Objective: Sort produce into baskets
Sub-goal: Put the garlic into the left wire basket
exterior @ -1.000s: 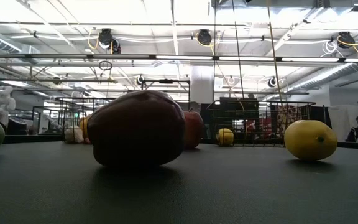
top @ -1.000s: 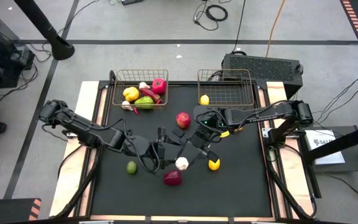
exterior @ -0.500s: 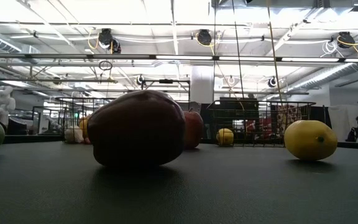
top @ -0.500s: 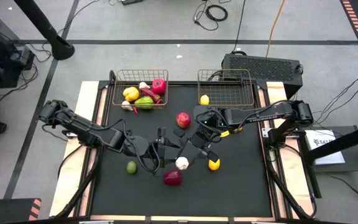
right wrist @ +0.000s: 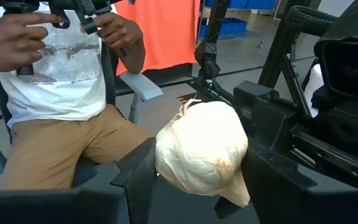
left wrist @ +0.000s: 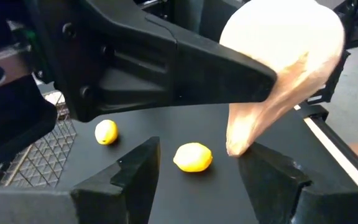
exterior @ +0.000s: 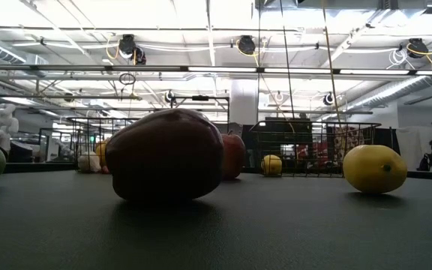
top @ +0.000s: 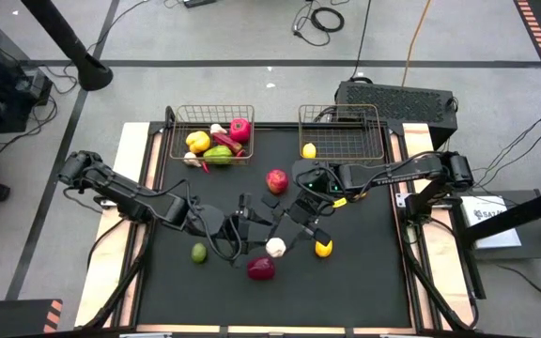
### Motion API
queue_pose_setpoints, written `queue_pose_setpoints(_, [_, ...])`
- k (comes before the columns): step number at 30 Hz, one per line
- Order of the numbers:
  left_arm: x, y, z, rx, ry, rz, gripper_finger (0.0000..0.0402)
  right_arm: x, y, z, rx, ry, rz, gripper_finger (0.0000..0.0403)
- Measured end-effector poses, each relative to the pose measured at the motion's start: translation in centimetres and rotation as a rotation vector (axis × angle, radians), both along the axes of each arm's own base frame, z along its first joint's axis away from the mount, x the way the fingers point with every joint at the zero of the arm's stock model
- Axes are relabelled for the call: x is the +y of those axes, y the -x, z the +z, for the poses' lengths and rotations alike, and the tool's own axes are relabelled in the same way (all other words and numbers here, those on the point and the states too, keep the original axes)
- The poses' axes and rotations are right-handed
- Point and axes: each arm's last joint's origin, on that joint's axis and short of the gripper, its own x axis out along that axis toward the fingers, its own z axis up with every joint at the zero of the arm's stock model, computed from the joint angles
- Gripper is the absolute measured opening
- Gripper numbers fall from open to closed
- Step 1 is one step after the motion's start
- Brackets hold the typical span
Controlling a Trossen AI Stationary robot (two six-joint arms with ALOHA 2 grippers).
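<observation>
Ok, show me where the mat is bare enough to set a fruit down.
Free: the mat's right side, right of the lemon, and the left strip beyond the lime. The right basket holds only one lemon. Crowded: the centre, where both grippers meet at the garlic, and the left basket.

A: What colours lie on the black table (top: 364, 272)?

B: A white garlic (top: 275, 247) with pale brown marks, a yellow lemon (top: 323, 248), a green lime (top: 198, 252), a dark purple onion (top: 261, 268) and a red apple (top: 276, 180).

A: And the baskets?

B: Both are bronze wire mesh. The left basket (top: 178, 141) holds yellow, green, red and white pieces. The right basket (top: 355, 141) holds one small yellow lemon (top: 309, 150).

A: The arms?

B: Dark, nearly black. In the right wrist view a person (right wrist: 67, 81) wears a white printed shirt and tan trousers, before an orange cloth (right wrist: 166, 31).
</observation>
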Motion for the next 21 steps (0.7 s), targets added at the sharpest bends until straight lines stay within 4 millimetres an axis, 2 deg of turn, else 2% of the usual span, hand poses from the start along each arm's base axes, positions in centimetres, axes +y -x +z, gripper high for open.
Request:
queue_pose_setpoints(17, [0.11,0.01,-0.07,0.003,-0.036,0.027,0.0214,-0.10,-0.13,0.01,-0.005,0.016,-0.052,0.0208])
queue_pose_setpoints(21, [0.10,0.00,-0.01,-0.004,-0.045,0.023,0.0199,-0.11,-0.17,0.11,-0.017,0.014,-0.053,0.0208])
